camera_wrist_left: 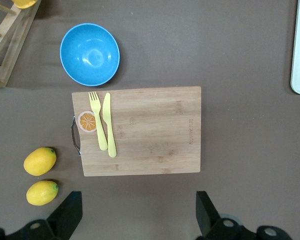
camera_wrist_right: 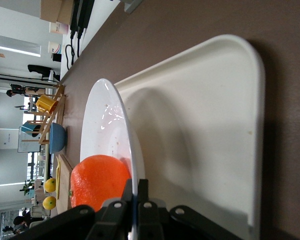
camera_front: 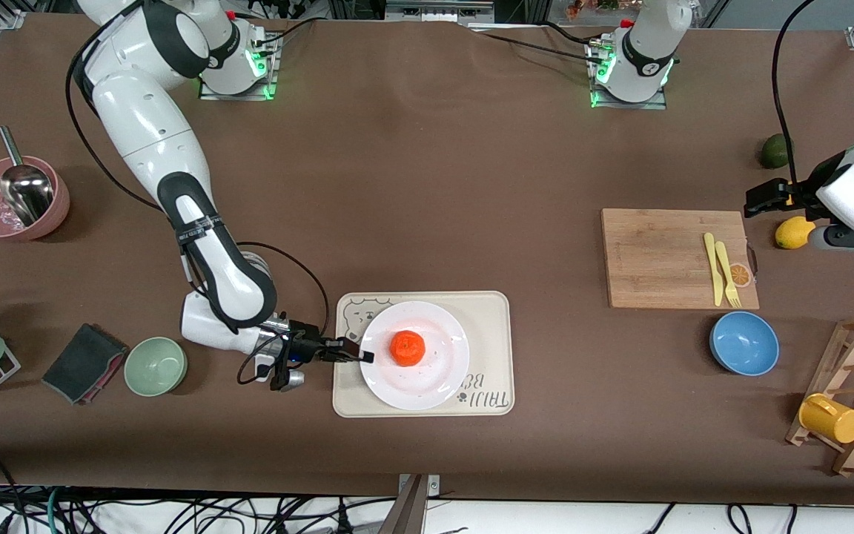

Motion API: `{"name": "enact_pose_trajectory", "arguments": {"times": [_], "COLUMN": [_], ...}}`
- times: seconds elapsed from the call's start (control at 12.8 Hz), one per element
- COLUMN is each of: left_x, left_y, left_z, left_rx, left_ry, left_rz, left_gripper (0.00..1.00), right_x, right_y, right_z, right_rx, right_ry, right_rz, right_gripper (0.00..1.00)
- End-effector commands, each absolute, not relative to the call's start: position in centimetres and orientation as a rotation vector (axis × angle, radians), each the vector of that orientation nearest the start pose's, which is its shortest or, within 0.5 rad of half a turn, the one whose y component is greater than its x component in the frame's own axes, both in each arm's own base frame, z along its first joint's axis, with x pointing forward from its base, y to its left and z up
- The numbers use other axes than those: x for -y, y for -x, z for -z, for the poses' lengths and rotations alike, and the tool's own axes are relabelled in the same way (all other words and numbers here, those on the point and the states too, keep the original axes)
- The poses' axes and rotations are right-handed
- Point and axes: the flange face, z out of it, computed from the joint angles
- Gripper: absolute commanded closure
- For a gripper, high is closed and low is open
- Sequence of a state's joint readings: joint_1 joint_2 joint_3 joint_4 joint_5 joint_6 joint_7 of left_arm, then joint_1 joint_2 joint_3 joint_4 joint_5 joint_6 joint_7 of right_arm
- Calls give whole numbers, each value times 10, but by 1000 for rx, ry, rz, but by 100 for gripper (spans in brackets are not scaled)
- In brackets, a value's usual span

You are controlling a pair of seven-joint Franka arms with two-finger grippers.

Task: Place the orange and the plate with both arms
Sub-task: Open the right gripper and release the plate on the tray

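Observation:
The orange (camera_front: 407,348) sits in the middle of the white plate (camera_front: 438,371), which is on the cream bear-print tray (camera_front: 488,319). My right gripper (camera_front: 362,357) is shut on the plate's rim at the right arm's end of the tray. In the right wrist view its fingers (camera_wrist_right: 128,192) pinch the thin rim of the plate (camera_wrist_right: 107,130), with the orange (camera_wrist_right: 97,180) just past them and the tray (camera_wrist_right: 205,125) beneath. My left gripper (camera_front: 762,197) is open and empty, up in the air beside the cutting board; its jaws (camera_wrist_left: 137,210) stand wide apart.
A wooden cutting board (camera_front: 664,256) carries a yellow knife and fork (camera_front: 727,274). Near it are a blue bowl (camera_front: 744,343), a lemon (camera_front: 794,232), a lime (camera_front: 775,150) and a wooden rack with a yellow mug (camera_front: 831,417). A green bowl (camera_front: 156,365), a grey cloth (camera_front: 82,363) and a pink bowl (camera_front: 15,200) lie toward the right arm's end.

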State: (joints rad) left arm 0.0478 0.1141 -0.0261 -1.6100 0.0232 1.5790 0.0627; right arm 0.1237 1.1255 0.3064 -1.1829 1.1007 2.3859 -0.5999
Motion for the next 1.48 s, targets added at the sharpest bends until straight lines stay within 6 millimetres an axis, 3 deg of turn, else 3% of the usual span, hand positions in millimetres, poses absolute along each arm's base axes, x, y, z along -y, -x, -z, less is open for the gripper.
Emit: {"name": "enact_pose_trajectory", "arguments": {"times": [0.0,0.08,0.16,0.23,0.78,0.94,1.17,1.4], "left_x": [-18,-18,-18,-18,-18,-18,-18,-18], "left_y": [-585,-585,-585,-585,-585,-585,-585,-585], "left_z": [-547,-547,-547,-547,-547,-547,-547,-547], "left_rx": [-97,-97,-97,-97,-97,-97,-97,-97], "left_ry": [3111,3111,3111,3111,3111,3111,3111,3111], "left_rz": [-212,-212,-212,-212,-212,-212,-212,-212], "left_gripper": [0,0,0,0,0,0,0,0], "right_x": [-270,-271,-272,-273,-266,-268,-249,-214], "right_y": [-726,-726,-725,-726,-739,-743,-743,-734], "right_z": [-122,-123,-124,-127,-175,-215,-262,-316], "right_rx": [-5,-4,5,23,273,361,508,639], "right_ry": [2141,2142,2143,2149,2300,2366,2544,2671], "right_rz": [195,197,199,207,273,289,184,18], "right_gripper": [100,100,78,1,0,0,0,0]}}
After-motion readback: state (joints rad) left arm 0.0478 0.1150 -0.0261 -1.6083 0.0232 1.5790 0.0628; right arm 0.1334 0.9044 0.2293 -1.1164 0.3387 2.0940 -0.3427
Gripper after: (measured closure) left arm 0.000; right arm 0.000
